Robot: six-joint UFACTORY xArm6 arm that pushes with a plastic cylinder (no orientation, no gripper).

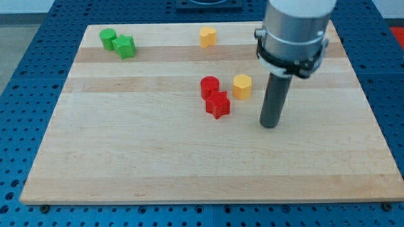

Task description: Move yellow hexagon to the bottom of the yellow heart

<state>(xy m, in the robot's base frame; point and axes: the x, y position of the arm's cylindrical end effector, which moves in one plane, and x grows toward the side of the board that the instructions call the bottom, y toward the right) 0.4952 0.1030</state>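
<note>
The yellow hexagon point(242, 86) stands near the board's middle, just right of a red cylinder. The yellow heart point(207, 36) sits near the view's top edge of the board, up and to the left of the hexagon. My tip point(270, 125) rests on the board to the lower right of the yellow hexagon, a short gap away, not touching it. The rod rises from it to the arm's grey body at the view's top right.
A red cylinder point(209, 86) and a red star point(218, 104) touch each other left of the hexagon. A green cylinder point(108, 38) and a green star point(125, 46) sit at the top left. The wooden board point(126, 157) lies on a blue perforated table.
</note>
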